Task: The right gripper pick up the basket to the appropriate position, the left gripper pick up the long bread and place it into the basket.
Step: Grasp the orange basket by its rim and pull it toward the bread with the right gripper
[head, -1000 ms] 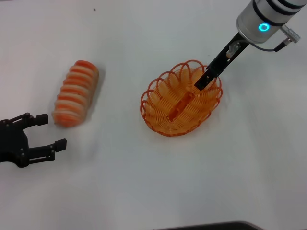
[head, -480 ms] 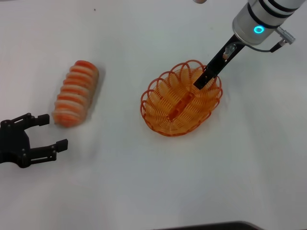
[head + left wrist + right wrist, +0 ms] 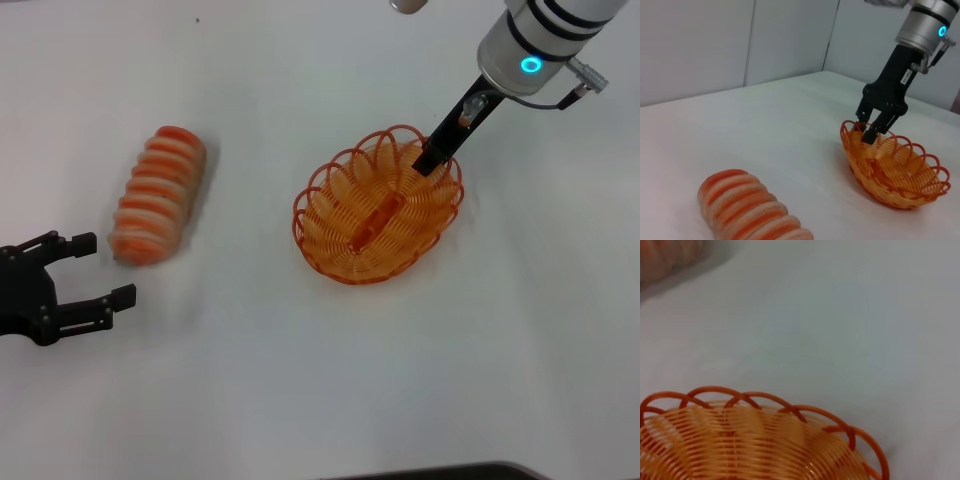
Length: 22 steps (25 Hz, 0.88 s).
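The basket sits on the white counter toward its right side. The right claw hangs at the basket's far rim, fingers apart, straddling the looped wire. The long bread lies toward the left edge, with the left claw spread wide just beside its near end.
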Motion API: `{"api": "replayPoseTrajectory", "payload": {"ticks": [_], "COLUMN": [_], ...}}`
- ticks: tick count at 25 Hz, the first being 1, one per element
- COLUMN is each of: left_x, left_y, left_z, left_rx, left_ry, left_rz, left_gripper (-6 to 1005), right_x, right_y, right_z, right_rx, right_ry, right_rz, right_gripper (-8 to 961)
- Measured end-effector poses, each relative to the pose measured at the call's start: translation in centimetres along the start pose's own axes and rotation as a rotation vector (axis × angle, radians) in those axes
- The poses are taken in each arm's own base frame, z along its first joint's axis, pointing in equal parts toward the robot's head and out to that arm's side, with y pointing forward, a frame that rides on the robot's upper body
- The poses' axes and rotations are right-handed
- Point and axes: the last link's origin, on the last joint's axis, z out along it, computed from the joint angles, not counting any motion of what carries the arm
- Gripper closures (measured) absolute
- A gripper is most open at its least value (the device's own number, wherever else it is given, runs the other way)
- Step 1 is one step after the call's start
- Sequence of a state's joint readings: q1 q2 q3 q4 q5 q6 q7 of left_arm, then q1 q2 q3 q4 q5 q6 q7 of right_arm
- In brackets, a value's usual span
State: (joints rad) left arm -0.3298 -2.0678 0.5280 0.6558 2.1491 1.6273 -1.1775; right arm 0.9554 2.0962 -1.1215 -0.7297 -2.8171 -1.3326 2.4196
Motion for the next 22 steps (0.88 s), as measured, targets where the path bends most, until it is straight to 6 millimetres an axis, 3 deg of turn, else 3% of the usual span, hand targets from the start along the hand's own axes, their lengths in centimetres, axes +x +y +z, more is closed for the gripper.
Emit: {"api": "replayPoseTrajectory", "payload": {"ticks": [4, 10, 22], "left_x": [0.0, 0.04, 0.06], "left_y": [0.01, -0.03, -0.04], "left_z": [0.0, -0.03, -0.06], "left_rx": [-0.001, 0.001, 0.001], "left_ry": [0.001, 0.0, 0.0], "left_rz": [0.0, 0.003, 0.004], "left_gripper": [92, 92, 91], "right_x": [-0.08, -0.12, -0.16], "right_y": [0.06, 0.03, 0.09], "right_z": [0.11, 0.17, 0.09], "right_rx": [0.007, 0.011, -0.039], "right_ry": [0.002, -0.002, -0.053], "right_rz": [-0.007, -0.004, 0.052], "right_gripper": [574, 752, 788]}}
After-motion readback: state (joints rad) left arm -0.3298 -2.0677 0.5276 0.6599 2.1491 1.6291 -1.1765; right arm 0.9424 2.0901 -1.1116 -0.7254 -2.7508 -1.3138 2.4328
